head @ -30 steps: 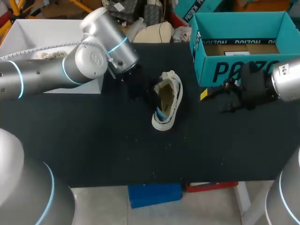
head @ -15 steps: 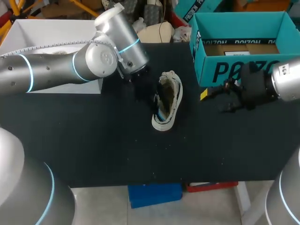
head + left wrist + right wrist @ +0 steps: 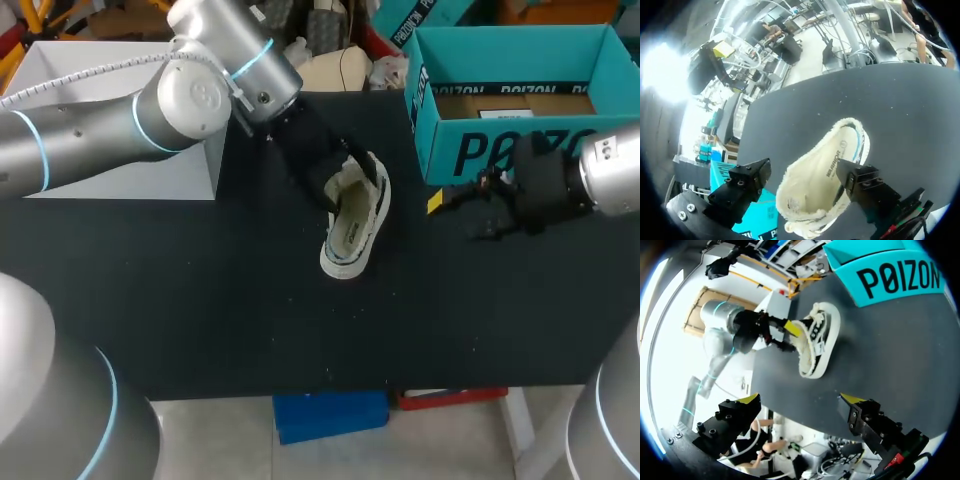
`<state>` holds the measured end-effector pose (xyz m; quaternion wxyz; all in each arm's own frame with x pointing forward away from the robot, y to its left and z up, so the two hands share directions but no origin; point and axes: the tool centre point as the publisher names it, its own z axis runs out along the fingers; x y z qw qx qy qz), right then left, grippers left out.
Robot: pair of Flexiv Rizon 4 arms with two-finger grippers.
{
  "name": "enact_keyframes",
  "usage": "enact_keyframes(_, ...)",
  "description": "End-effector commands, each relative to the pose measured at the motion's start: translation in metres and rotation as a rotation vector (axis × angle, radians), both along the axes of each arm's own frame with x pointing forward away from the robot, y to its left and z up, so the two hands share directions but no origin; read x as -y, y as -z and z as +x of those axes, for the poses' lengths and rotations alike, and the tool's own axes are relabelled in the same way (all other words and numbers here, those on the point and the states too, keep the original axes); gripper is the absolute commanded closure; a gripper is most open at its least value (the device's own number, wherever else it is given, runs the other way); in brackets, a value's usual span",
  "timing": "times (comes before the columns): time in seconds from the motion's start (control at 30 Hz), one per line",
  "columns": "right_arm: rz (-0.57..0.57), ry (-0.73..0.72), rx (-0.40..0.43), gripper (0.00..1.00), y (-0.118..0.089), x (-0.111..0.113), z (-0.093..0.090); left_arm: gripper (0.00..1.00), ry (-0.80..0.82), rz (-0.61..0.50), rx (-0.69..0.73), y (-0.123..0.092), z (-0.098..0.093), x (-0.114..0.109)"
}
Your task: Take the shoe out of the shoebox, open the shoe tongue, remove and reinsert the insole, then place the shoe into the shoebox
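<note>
The left arm (image 3: 110, 130) is shining silver, wearing light blue rings, with a bumpy white cable (image 3: 80, 78) running at ten o'clock. The right gripper (image 3: 800, 400) is showing black fingers (image 3: 730, 420), yellow tips, small screws.

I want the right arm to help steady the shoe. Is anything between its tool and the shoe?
Nothing visible does. Only bare table lies between the open right tool and the shoe. The left tool is at the shoe's far side, out of that path.
</note>
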<state>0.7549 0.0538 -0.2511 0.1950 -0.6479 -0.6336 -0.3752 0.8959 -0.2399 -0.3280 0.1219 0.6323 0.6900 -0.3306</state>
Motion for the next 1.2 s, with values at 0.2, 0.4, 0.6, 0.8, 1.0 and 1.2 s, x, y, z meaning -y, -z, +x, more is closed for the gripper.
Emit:
enact_keyframes(0.2, -0.002, 0.0, -0.002, 0.0, 0.0, -0.001, 0.001, 1.0, 0.015, 0.285, 0.261, -0.003, -0.022, -0.019)
enact_keyframes(0.4, -0.002, 0.0, -0.002, 0.0, 0.0, -0.001, 0.001, 1.0, 0.048, 0.372, 0.294, 0.009, -0.026, -0.029)
enact_keyframes(0.6, -0.002, 0.0, -0.002, 0.0, 0.0, -0.001, 0.001, 1.0, 0.043, 0.381, 0.291, 0.024, -0.03, -0.03)
enact_keyframes(0.8, -0.002, 0.0, -0.002, 0.0, 0.0, -0.001, 0.001, 1.0, 0.062, 0.367, 0.282, 0.037, -0.033, -0.024)
enact_keyframes(1.0, -0.002, 0.0, -0.002, 0.0, 0.0, -0.001, 0.001, 1.0, 0.092, 0.402, 0.26, 0.059, -0.036, -0.027)
enact_keyframes(1.2, -0.002, 0.0, -0.002, 0.0, 0.0, -0.001, 0.001, 1.0, 0.12, 0.447, 0.227, 0.081, -0.043, -0.036)
